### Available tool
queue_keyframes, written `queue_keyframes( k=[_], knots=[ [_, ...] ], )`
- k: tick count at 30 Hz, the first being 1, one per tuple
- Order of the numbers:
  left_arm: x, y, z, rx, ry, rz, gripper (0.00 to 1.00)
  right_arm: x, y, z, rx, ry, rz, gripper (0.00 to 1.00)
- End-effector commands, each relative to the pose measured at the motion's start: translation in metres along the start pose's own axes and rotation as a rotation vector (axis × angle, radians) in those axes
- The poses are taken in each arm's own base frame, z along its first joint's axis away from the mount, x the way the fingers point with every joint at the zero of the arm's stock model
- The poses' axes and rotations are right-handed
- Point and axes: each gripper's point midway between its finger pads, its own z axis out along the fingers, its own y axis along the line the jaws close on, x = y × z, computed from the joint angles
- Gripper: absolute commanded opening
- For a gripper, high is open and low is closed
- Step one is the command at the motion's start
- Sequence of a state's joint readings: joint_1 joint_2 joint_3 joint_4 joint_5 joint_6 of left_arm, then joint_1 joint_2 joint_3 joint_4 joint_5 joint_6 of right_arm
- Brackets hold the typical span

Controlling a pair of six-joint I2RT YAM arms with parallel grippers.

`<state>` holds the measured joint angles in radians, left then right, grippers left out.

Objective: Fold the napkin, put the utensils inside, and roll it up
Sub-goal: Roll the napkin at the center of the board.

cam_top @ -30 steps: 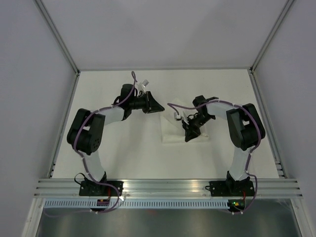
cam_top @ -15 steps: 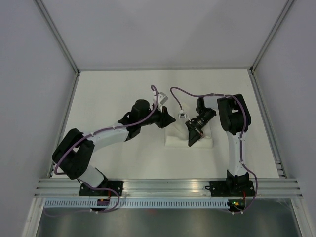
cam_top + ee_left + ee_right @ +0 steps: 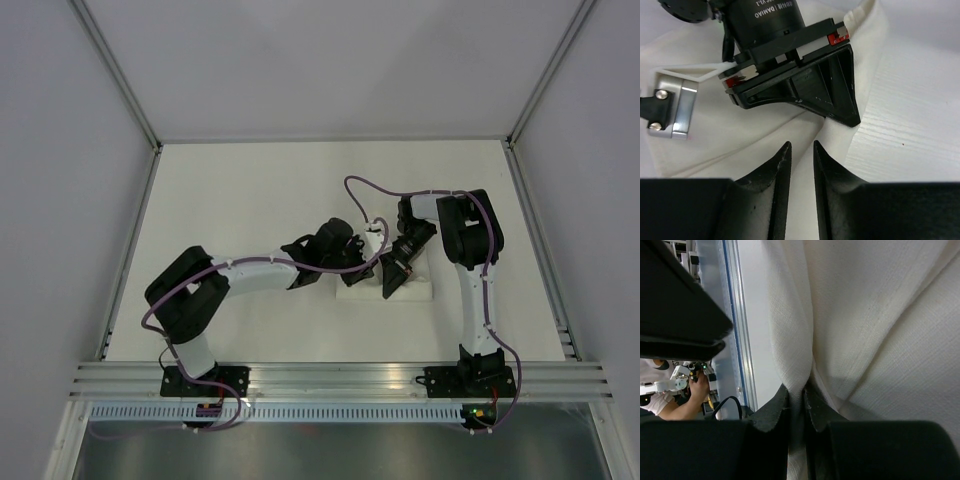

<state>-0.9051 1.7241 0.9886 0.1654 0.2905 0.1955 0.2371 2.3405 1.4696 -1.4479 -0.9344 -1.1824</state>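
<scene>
White napkin [image 3: 880, 340] pinched between right jaws; left jaws slightly parted, nearby.

One napkin [image 3: 415, 291], one table [image 3: 250, 190], two arms: left arm [image 3: 250, 274], right arm [image 3: 476, 300].

This place is a robotics laboratory, more exactly a closed test cell. A bare white bench [image 3: 250, 190] stands between plain white panels [image 3: 60, 150] held by aluminium frame posts [image 3: 115, 70]. Two robot arms, the left arm [image 3: 250, 272] and the right arm [image 3: 470, 250], carry purple cables [image 3: 370, 183] and are bolted to an aluminium rail [image 3: 330, 378] above a slotted cable duct [image 3: 330, 411]. In the right wrist view a person's arm [image 3: 677, 405] shows beside other equipment beyond the bench.
</scene>
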Motion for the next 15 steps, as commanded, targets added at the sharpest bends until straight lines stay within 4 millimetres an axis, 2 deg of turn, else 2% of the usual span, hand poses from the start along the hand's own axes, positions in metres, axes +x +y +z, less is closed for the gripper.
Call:
queue_keyframes(
  k=[1, 3, 4, 5, 10, 15],
  knots=[
    [-0.007, -0.006, 0.008, 0.083, 0.026, 0.109, 0.3, 0.007, -0.045, -0.003, 0.102, 0.052, -0.13, 0.12],
    [0.003, -0.013, 0.015, 0.13, 0.063, 0.105, 0.31, 0.006, -0.046, -0.004, 0.105, 0.049, -0.13, 0.11],
    [-0.001, -0.014, 0.017, 0.146, 0.066, 0.106, 0.32, 0.006, -0.046, -0.004, 0.106, 0.049, -0.13, 0.11],
    [0.009, -0.019, 0.019, 0.173, 0.103, 0.094, 0.32, 0.006, -0.046, -0.004, 0.108, 0.048, -0.129, 0.11],
    [0.002, -0.042, 0.02, 0.31, 0.089, 0.054, 0.33, 0.005, -0.047, -0.004, 0.109, 0.046, -0.126, 0.11],
    [0.014, -0.057, 0.024, 0.401, 0.118, 0.002, 0.33, 0.006, -0.047, -0.004, 0.109, 0.048, -0.126, 0.12]
  ],
)
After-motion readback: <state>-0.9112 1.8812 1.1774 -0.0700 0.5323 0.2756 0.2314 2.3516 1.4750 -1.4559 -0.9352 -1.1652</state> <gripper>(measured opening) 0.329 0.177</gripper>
